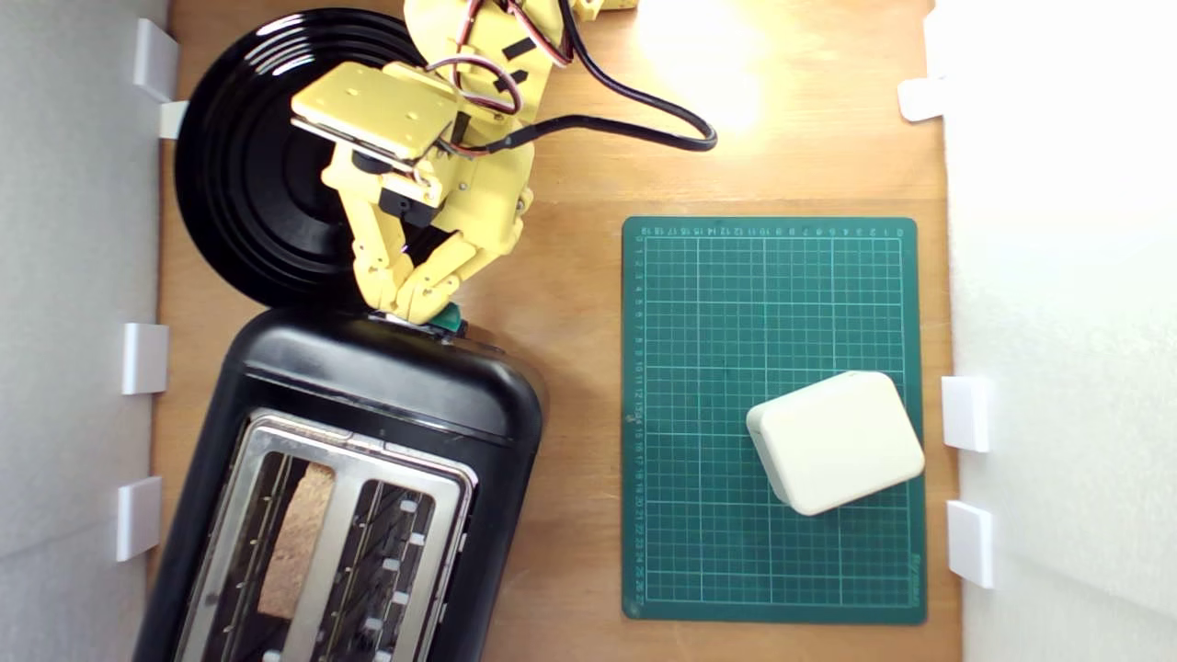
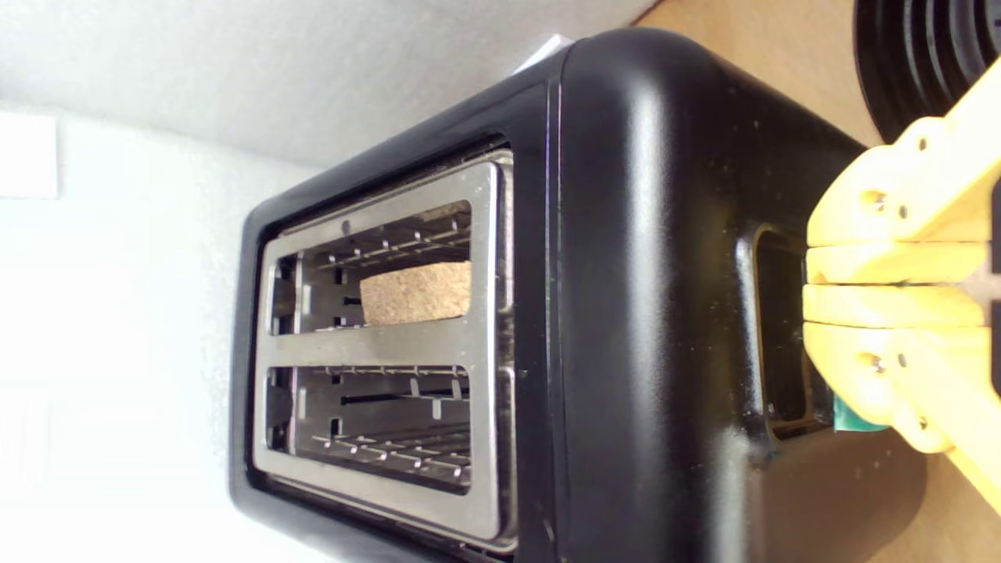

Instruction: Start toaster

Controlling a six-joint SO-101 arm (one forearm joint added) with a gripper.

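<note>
The black toaster (image 1: 368,441) (image 2: 649,258) with a silver top plate lies at the lower left of the exterior view. A brown slice (image 1: 296,538) (image 2: 418,293) sits raised in one slot; the other slot is empty. My yellow gripper (image 1: 414,311) (image 2: 813,283) is shut, its fingertips pressed together at the toaster's end face, right on top of the teal-green lever knob (image 1: 450,319) (image 2: 852,418). In the wrist view the knob peeks out from under the fingers at the upper end of the lever slot (image 2: 782,328). Most of the knob is hidden by the fingers.
A round glossy black plate (image 1: 267,175) lies behind the toaster, under the arm. A green cutting mat (image 1: 699,322) at the exterior view's right carries a cream rounded box (image 1: 835,441). White walls with clips border the wooden table (image 1: 570,276). A black cable (image 1: 634,110) trails from the arm.
</note>
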